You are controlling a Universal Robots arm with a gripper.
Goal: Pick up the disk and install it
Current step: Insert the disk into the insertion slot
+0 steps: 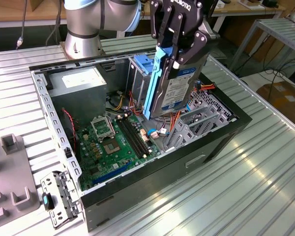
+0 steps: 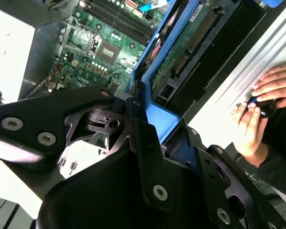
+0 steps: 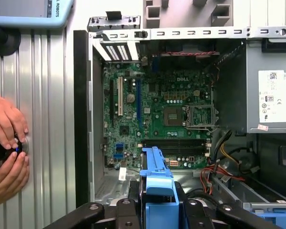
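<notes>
Clamping the disk (image 1: 173, 94) by its top, the gripper (image 1: 181, 51) is holding it upright, long axis vertical, above the cage (image 1: 200, 120).

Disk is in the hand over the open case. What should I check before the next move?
1. Grip: hand shut on the disk by its blue rails: ok.
2. Disk held on edge, above the case: ok.
3. Loose orange cables near the disk's lower edge: not ok.
4. A person's hands at the table beside the case: not ok.
5. Target bay free: cannot tell.
</notes>
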